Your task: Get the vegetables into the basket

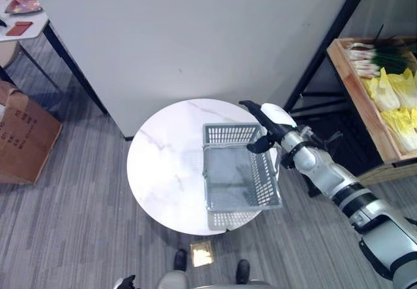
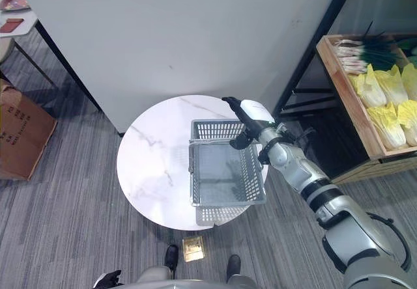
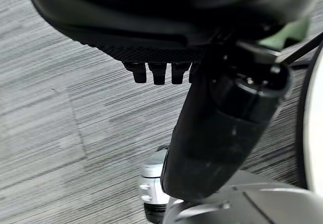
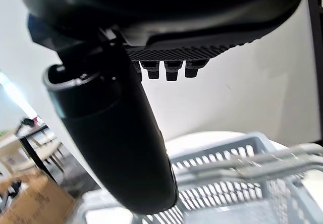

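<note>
On the round white table (image 1: 163, 165) I see the grey basket (image 1: 238, 172), empty. My right hand (image 1: 268, 121) hovers over its far right corner, fingers straight, holding nothing. Well apart, at far right, the vegetables (image 1: 394, 97) lie in a wooden crate (image 1: 355, 84). My left hand (image 3: 212, 128) hangs over carpet, relaxed.

Basket (image 1: 241, 172): grey plastic with slotted walls; stood upright and empty on the right part of the round white marble table (image 1: 163, 165); its thin handle stood raised above the basket.
Leafy vegetables (image 1: 397, 103): pale yellow-green heads, lying packed side by side in the wooden crate (image 1: 355, 84) at the far right, well apart from the basket.
Green onions (image 2: 365, 53): a bunch with white stalks and dark green tops, lying at the crate's far end, just beside the leafy heads.
</note>
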### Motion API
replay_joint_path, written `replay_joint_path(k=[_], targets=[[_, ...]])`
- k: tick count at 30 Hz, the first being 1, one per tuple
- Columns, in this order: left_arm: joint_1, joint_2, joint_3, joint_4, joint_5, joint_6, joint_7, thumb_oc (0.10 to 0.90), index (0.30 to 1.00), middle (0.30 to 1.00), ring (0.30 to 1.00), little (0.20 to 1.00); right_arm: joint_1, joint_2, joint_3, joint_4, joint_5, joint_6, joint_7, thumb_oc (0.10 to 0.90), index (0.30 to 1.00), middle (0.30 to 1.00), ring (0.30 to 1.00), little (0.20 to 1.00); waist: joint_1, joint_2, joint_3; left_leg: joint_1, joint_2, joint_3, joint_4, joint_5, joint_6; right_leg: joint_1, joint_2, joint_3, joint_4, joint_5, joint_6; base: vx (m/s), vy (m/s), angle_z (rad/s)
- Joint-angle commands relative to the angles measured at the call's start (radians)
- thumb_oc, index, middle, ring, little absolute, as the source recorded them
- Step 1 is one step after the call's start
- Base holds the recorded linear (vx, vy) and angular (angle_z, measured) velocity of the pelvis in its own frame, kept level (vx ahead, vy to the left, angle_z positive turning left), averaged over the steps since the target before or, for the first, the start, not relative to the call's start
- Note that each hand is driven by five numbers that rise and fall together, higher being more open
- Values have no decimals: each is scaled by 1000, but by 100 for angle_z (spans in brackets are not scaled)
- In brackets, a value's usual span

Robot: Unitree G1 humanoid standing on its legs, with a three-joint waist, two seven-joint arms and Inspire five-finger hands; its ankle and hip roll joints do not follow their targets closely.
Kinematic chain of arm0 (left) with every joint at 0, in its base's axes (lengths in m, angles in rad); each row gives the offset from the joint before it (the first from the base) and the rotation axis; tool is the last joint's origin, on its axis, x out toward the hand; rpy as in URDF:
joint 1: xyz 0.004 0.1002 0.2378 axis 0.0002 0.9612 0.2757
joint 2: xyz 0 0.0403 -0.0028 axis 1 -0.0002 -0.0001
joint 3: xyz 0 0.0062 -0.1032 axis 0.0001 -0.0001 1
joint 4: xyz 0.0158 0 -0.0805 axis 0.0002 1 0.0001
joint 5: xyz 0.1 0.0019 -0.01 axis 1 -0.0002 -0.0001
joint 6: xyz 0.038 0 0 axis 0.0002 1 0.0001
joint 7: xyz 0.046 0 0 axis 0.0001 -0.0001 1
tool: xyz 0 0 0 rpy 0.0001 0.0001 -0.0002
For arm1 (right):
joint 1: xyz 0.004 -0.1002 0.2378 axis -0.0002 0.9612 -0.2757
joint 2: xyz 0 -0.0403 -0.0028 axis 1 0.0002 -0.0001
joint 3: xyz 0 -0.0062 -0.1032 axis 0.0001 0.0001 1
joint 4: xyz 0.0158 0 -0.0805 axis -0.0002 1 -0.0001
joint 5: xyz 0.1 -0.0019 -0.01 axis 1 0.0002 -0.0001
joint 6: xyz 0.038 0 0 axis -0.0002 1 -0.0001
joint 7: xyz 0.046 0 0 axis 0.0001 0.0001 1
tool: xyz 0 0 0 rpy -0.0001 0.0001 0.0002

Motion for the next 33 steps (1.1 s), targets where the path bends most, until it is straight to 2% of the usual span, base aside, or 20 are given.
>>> replay_joint_path(k=[1,12,13,14,21,26,33], targets=[[-41,4,-49,44,-34,-9,15,900,1000,1000,1000,1000,-205,-22,30,46,27,-14,-25,900,1000,1000,1000,1000,15,-35,3,-8,64,-31,1,-23,-49,-58,-66,11,-1,85,69,-22,-19,7],[-59,4,-87,28,-70,-25,23,900,1000,1000,1000,1000,-273,-7,75,238,-10,3,-39,900,1000,1000,1000,1000,22,-33,33,-41,63,-45,1,-11,-48,-87,-60,12,-1,90,64,-3,-2,1],[-59,4,-87,28,-70,-25,23,900,1000,1000,1000,1000,-273,-7,75,239,-10,3,-40,484,418,418,418,418,22,-33,33,-41,63,-45,1,-11,-48,-87,-60,12,-1,90,64,0,0,0],[-60,2,-90,27,-72,-25,25,900,1000,1000,1000,1000,-273,-3,72,257,-11,4,-44,400,300,300,300,300,22,-32,34,-43,63,-46,1,-10,-48,-88,-60,12,-1,90,64,0,0,0],[-66,-6,-110,21,-65,-22,28,900,1000,1000,1000,1000,-238,43,58,289,-16,6,-54,400,300,300,300,300,24,-28,33,-38,62,-44,1,-13,-45,-83,-57,15,-1,85,61,2,0,0],[-63,-10,-104,25,-38,-12,31,900,1000,1000,1000,1000,-192,79,69,200,-44,-1,-40,400,300,300,300,300,18,-25,23,-18,63,-34,1,-25,-43,-71,-57,19,-1,79,60,5,2,-1],[-55,-8,-91,20,-27,-8,27,900,1000,1000,1000,1000,-144,77,64,154,-48,-5,-22,400,300,300,300,300,16,-24,10,3,63,-30,1,-33,-42,-52,-61,17,-1,73,62,0,0,0]])
